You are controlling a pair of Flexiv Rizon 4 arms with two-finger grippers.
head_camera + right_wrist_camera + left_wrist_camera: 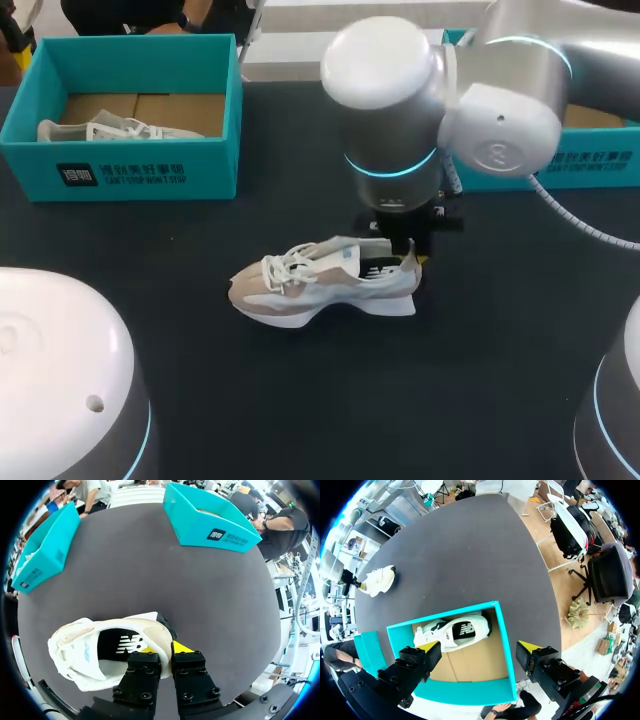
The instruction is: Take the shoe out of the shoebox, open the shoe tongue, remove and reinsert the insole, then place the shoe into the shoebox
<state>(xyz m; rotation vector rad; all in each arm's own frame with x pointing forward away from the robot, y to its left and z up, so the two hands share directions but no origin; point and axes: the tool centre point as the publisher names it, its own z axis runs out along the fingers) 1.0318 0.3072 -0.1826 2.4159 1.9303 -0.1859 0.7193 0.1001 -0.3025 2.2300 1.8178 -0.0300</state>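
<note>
A white and beige shoe is held above the dark table, toe pointing left. My right gripper holds it by the heel. In the right wrist view this gripper is shut on the heel collar of the shoe, one yellow tip inside the opening and one outside. My left gripper hangs open high over a teal shoebox, with a second shoe lying inside far below its fingers. From there the shoe in my right gripper shows far off.
The teal shoebox with the second shoe stands at the back left. Another teal box stands at the back right, partly hidden behind my right arm. My arms' white bases fill the two near corners.
</note>
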